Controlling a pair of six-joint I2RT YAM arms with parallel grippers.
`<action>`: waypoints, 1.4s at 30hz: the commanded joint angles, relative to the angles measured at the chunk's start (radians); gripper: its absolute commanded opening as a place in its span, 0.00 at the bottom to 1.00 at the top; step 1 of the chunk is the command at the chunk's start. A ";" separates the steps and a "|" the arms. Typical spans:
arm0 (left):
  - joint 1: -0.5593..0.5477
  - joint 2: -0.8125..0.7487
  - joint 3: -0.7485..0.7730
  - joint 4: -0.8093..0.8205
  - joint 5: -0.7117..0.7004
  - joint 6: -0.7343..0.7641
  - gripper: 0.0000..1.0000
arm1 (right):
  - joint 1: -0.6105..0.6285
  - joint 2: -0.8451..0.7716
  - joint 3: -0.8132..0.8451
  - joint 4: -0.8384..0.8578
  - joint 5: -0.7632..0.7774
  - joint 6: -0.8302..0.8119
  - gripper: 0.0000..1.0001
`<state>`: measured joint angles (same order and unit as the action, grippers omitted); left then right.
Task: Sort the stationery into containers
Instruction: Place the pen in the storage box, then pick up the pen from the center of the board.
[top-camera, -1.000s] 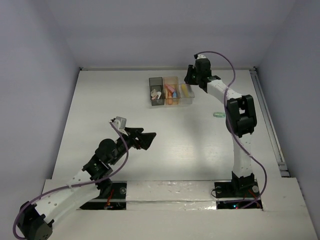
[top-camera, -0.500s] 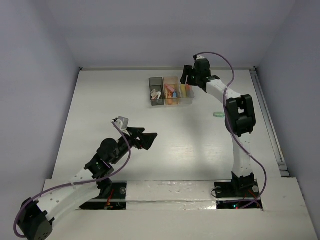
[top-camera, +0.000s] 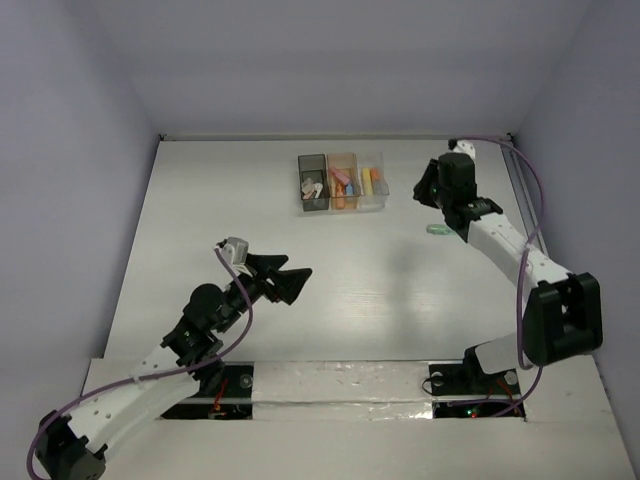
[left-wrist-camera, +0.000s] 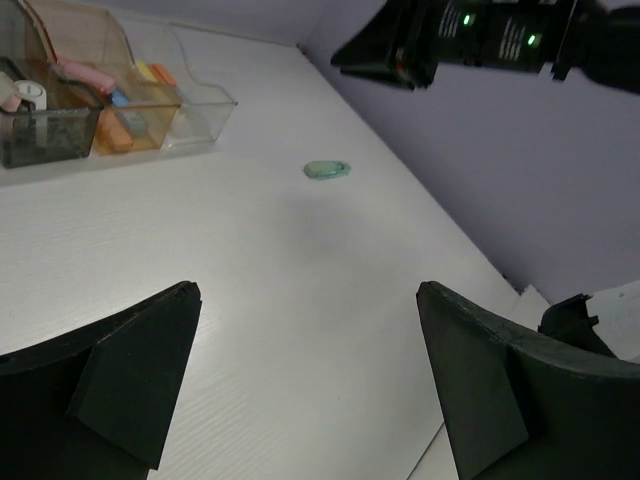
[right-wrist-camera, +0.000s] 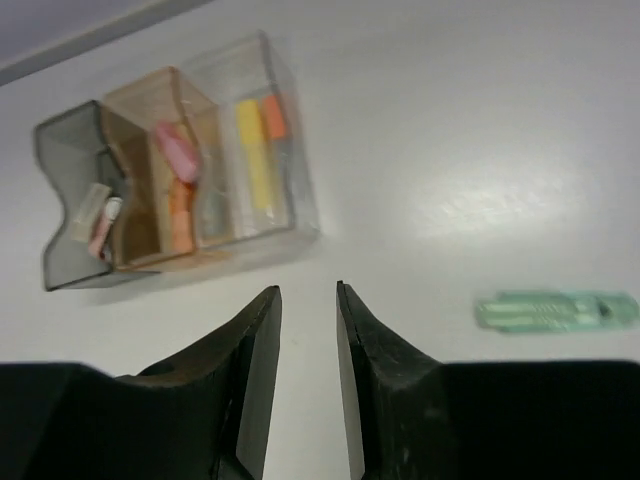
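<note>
The three joined bins stand at the back: dark grey, orange and clear. They hold markers and erasers. The right wrist view shows a yellow marker and an orange eraser in the clear bin, and a pink marker in the orange bin. A mint green marker lies alone on the table, also in the right wrist view and the left wrist view. My right gripper hovers high over the table near it, empty, jaws slightly apart. My left gripper is wide open and empty at mid-table.
The white table is walled in on three sides. A rail runs along the right edge. The right arm's body hangs over the far right in the left wrist view.
My right gripper has pulled away from over the clear bin, moving right and nearer, to high over the table near the mint marker. The left gripper has barely shifted.
</note>
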<state>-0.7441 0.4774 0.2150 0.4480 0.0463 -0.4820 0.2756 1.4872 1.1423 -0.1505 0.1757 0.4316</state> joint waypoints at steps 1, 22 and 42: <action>0.005 -0.081 -0.016 0.017 0.017 -0.009 0.88 | -0.050 -0.051 -0.154 -0.050 0.103 0.100 0.33; -0.005 -0.114 -0.025 0.011 0.050 -0.029 0.88 | -0.240 0.306 0.039 -0.184 0.034 0.114 0.85; -0.005 -0.091 -0.023 0.023 0.047 -0.027 0.88 | -0.251 0.395 0.115 -0.256 0.102 0.025 0.69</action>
<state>-0.7448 0.3908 0.2020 0.4221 0.0860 -0.5068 0.0322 1.8736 1.2140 -0.3817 0.2550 0.4767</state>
